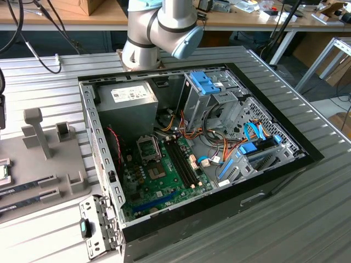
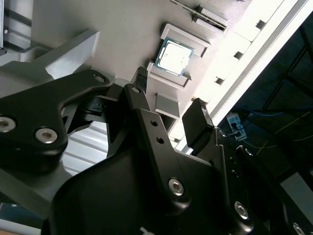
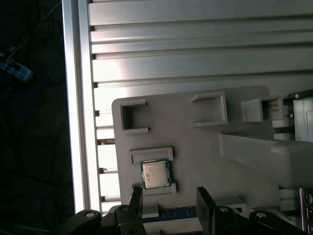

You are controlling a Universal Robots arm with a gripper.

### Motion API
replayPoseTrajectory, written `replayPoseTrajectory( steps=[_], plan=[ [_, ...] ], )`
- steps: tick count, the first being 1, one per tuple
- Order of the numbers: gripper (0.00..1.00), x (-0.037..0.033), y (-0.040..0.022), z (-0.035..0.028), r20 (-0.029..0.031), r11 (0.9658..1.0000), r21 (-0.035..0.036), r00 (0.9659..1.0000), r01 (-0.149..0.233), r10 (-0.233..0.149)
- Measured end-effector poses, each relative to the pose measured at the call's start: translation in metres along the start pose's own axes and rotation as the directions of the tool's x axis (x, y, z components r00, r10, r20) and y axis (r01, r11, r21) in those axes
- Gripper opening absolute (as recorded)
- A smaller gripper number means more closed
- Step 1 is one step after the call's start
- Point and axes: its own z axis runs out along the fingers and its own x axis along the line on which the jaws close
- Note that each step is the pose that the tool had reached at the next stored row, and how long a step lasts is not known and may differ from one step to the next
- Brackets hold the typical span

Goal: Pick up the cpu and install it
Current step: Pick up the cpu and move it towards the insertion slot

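I have the gripper (image 3: 168,198) empty, its 2 fingers part open, near the cpu (image 3: 155,174) sitting in the grey fixture tray (image 3: 195,147).

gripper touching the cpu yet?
Apart. In the first wrist view the cpu lies whole in its grey holder; the open gripper sits short of it.

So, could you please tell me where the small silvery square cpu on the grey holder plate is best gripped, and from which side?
Probably straight down from above: the small silvery square cpu lies flat on the grey holder plate. Set the jaws on its two free edges; raised lips flank the other two.
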Motion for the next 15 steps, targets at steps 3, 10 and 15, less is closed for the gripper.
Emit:
replayPoseTrajectory(
  steps=[3, 10, 15],
  plan=[
    [0.56, 0.0005, 0.0000, 0.0005, 0.0000, 1.0000, 0.0000, 1.0000, 0.000, 0.000],
    [0.56, 0.0016, -0.0001, 0.0025, -0.0001, 1.0000, 0.0000, 1.0000, 0.000, 0.000],
    [0.56, 0.0022, -0.0002, 0.0039, 0.0001, 1.0000, -0.0001, 1.0000, 0.000, 0.000]
  ],
)
